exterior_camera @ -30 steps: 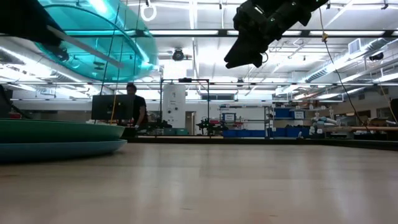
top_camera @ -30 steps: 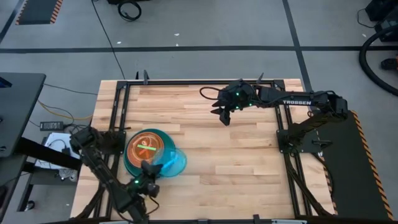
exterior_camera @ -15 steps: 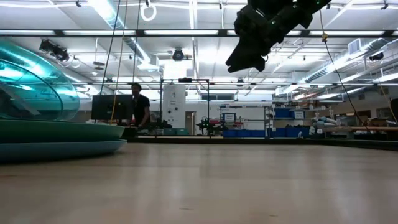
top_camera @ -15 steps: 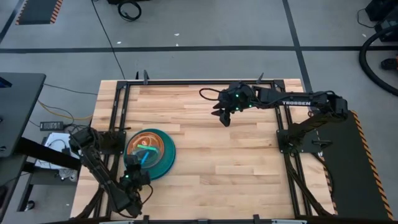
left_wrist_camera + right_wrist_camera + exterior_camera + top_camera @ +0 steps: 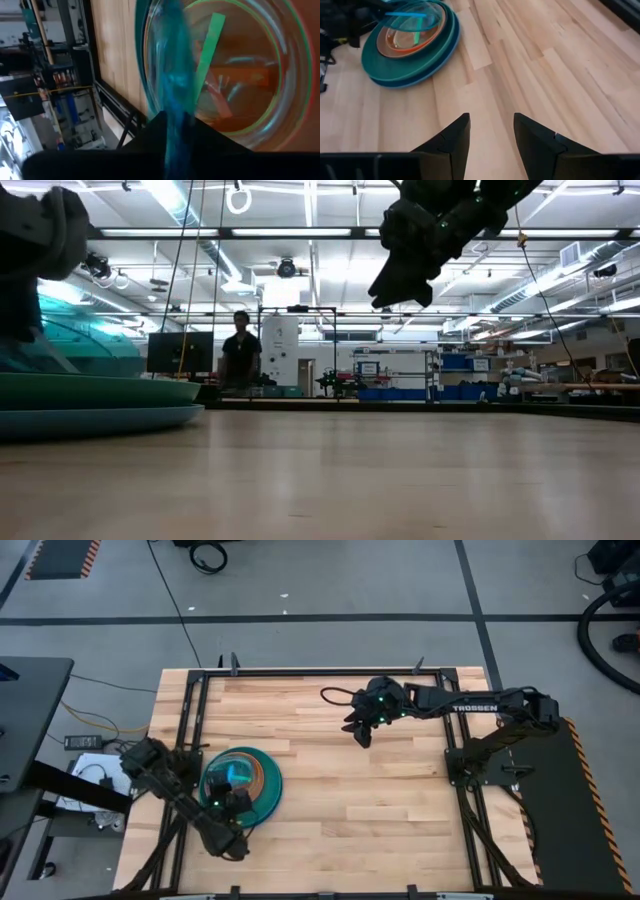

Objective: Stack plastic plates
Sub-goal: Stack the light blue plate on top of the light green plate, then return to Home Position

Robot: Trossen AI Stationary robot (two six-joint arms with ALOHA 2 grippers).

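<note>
From above, we see the left gripper [image 5: 232, 798] over the stack of plates [image 5: 262, 798] near the table's left edge, gripping the cyan plate [image 5: 236, 773]; a second ago that plate hung out past the stack's right rim, now it sits over the centre. The low view shows it tilted — released like this, it could slide off. In the left wrist view the fingers clamp its rim [image 5: 172, 100]. The right wrist view shows the right gripper [image 5: 490, 131] parted and empty, well apart
</note>
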